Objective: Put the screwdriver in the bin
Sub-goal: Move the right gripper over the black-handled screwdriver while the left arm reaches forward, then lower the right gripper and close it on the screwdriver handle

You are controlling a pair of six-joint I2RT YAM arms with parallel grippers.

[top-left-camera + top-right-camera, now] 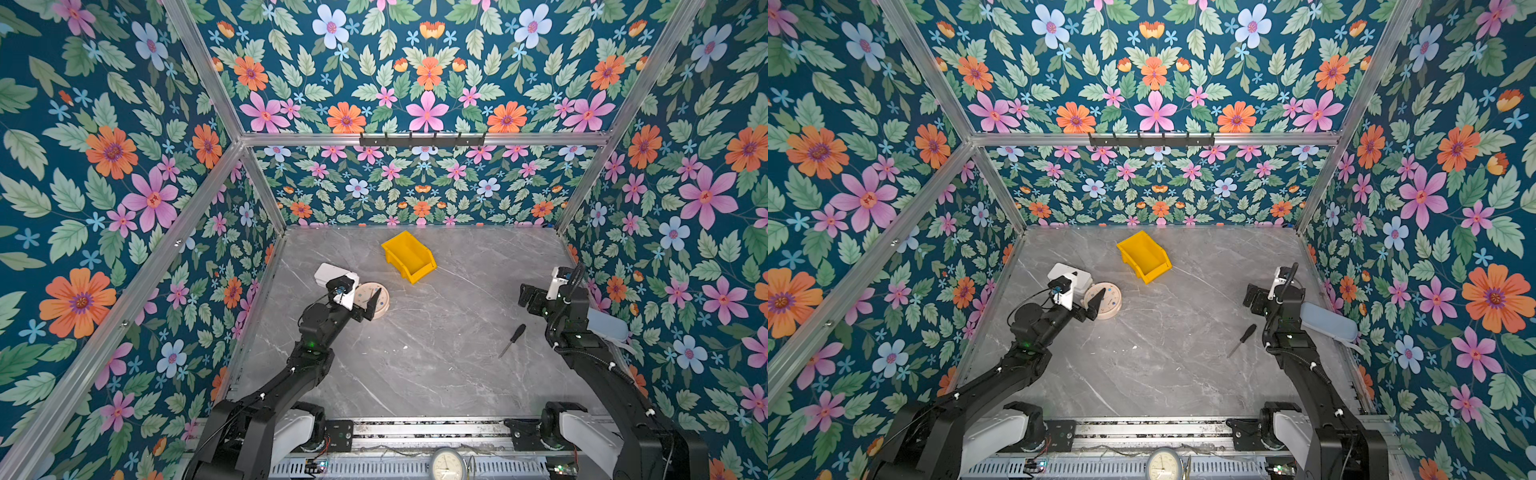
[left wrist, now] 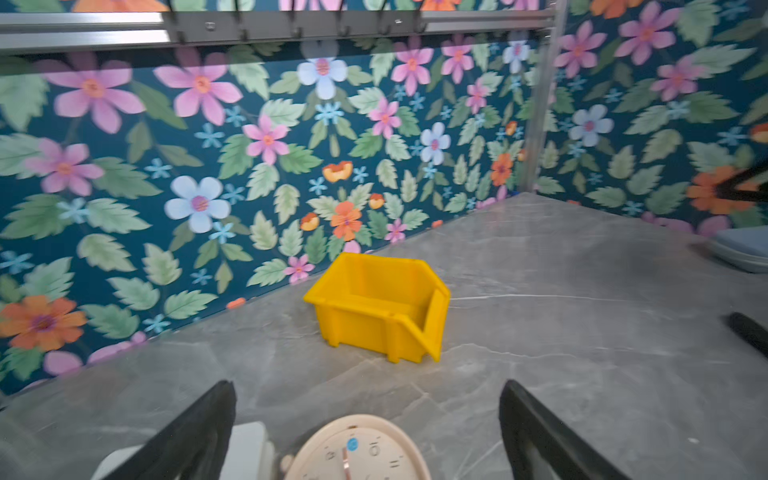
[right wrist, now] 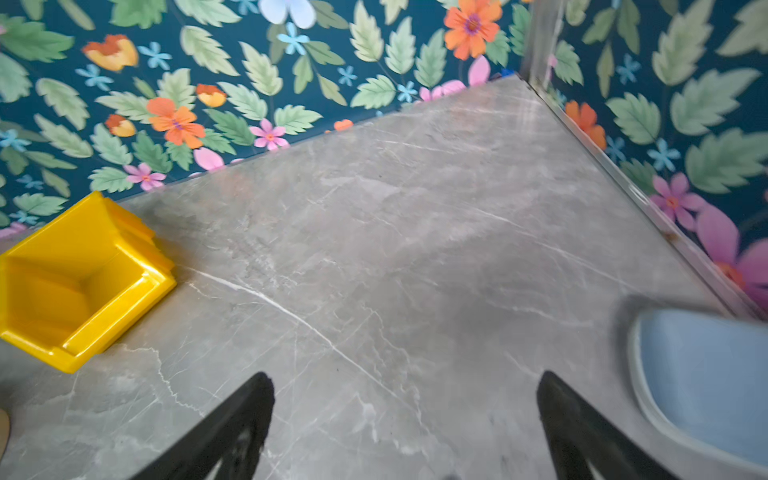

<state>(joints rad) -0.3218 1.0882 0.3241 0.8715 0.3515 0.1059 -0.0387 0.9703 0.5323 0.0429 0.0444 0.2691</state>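
The screwdriver (image 1: 513, 340) looks light and stiff; pinch its black handle. Right claw (image 3: 405, 384) and left claw (image 2: 368, 388) stand spread, empty.

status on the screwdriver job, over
Left end effector open, empty. Right end effector open, empty. Screwdriver on table, untouched. Bin empty, nothing between.

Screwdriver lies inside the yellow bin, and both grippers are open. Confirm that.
Wrong: the screwdriver lies on the table beside the right arm, outside the bin, as both top views show. The left gripper and right gripper are indeed open.
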